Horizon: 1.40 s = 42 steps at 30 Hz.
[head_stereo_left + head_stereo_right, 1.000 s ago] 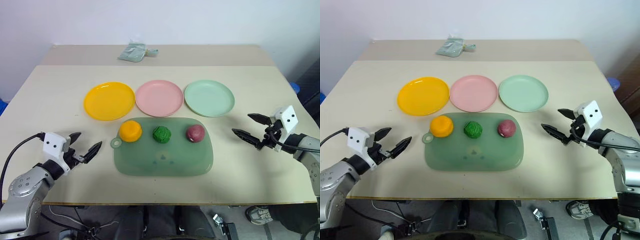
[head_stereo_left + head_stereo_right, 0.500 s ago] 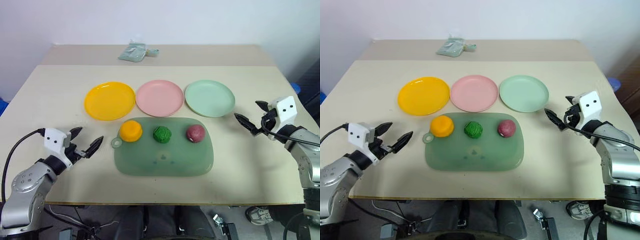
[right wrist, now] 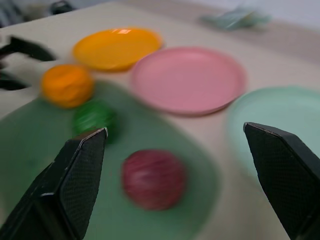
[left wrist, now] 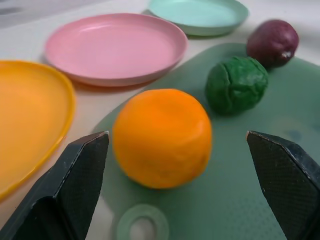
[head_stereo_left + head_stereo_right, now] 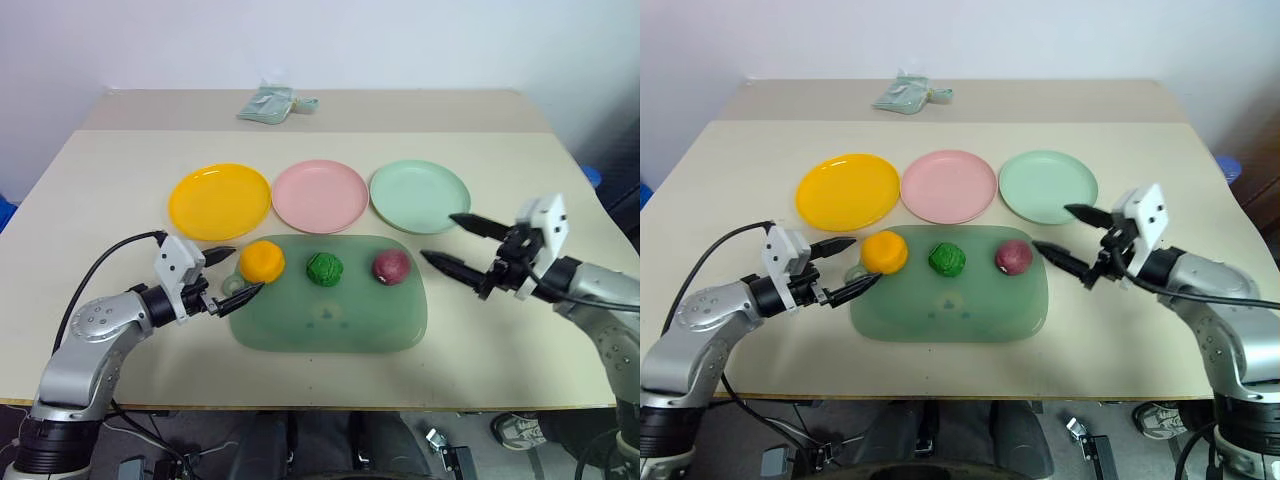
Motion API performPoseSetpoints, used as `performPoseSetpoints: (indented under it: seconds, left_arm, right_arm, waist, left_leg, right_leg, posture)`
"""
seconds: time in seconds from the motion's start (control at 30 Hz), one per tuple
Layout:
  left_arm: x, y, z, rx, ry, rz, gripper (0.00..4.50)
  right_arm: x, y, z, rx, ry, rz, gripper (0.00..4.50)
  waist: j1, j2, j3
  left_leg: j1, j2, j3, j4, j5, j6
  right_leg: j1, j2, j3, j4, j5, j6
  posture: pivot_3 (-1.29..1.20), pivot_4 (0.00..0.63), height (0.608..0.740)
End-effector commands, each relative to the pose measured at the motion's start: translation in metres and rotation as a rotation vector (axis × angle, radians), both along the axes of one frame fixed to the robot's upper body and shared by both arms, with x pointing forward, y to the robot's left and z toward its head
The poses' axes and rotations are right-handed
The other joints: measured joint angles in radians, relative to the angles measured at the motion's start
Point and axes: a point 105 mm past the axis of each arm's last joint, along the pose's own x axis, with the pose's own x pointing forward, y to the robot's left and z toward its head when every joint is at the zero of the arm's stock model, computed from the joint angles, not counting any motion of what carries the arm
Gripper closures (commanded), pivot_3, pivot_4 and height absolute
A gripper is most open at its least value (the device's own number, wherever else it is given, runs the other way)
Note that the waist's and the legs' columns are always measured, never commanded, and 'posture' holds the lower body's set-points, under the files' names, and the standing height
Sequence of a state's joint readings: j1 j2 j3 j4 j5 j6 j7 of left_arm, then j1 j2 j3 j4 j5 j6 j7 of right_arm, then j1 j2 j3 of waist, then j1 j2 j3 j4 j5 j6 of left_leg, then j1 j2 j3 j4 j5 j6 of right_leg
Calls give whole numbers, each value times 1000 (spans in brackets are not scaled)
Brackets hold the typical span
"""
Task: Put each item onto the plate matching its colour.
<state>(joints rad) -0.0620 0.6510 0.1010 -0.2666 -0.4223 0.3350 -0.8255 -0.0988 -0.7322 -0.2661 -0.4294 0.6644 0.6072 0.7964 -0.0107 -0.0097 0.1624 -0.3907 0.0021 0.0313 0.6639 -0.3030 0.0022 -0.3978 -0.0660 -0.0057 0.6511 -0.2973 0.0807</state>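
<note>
Orange lump, green bumpy lump, maroon lump in row along far edge of green tray, none on plate. Yellow plate, pink plate, mint plate in line just behind tray on surface. Left hand fingers apart, flanking near side of orange lump, not touching. Right hand fingers apart, just right of maroon lump. Crumpled pale packet at far edge.

Head stereo pair looks down over table; wrist cameras sit low, close, facing green tray, which all share.
</note>
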Motion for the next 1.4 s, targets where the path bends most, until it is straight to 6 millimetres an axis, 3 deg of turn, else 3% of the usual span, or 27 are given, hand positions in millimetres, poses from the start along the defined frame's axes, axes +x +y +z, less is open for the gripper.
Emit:
performPoseSetpoints:
  seconds: [0.03,0.3,0.4,0.53,0.83,0.93,1.07,1.23,1.4]
  left_arm:
    - [7,-6,-3,49,-33,-11,0]
    - [21,-11,-13,60,-27,21,0]
    - [24,-9,-12,44,-29,38,896]
    - [24,-8,-9,37,-38,53,2827]
    - [36,7,26,-105,-105,174,2827]
    - [34,6,29,-141,-74,156,1999]
    - [32,2,36,-174,-79,117,72]
    - [31,-18,25,-72,-55,-5,72]
    - [45,-29,12,7,-36,-64,72]
  right_arm:
    - [-10,18,7,17,-22,78,42]
    - [-14,28,5,13,-19,100,42]
    - [-15,29,4,11,-23,97,0]
    - [-16,30,3,10,-25,91,0]
    - [-15,25,-1,6,-21,77,0]
    - [-14,25,-2,7,-21,76,0]
    - [-13,25,-3,8,-20,76,0]
    - [-12,28,-2,12,-26,77,0]
    - [-11,31,-1,16,-33,76,0]
  waist:
    - [0,0,0]
    - [0,0,0]
    - [0,0,0]
    - [0,0,0]
    - [1,0,0]
    - [0,0,0]
    - [0,0,0]
    - [2,0,0]
    - [2,0,0]
  left_leg:
    - [0,0,0,0,0,0]
    - [0,0,0,0,0,0]
    - [0,0,0,0,0,0]
    - [0,0,0,0,0,0]
    - [0,0,0,1,0,0]
    - [0,-1,0,1,0,0]
    - [0,-1,0,1,0,0]
    - [0,-1,0,1,0,0]
    - [0,-1,0,2,0,0]
  right_leg:
    - [0,0,0,0,0,0]
    - [0,0,0,0,0,0]
    - [0,0,0,0,0,0]
    - [0,0,0,0,0,1]
    - [0,0,0,1,0,1]
    - [0,0,0,1,1,1]
    - [0,1,0,1,1,1]
    - [0,1,0,1,1,1]
    - [0,1,0,1,1,1]
  posture:
    - [0,150,739]
    - [0,150,739]
    - [0,150,739]
    - [0,150,739]
    - [0,150,739]
    - [0,150,739]
    - [0,150,739]
    - [0,150,739]
    - [0,150,739]
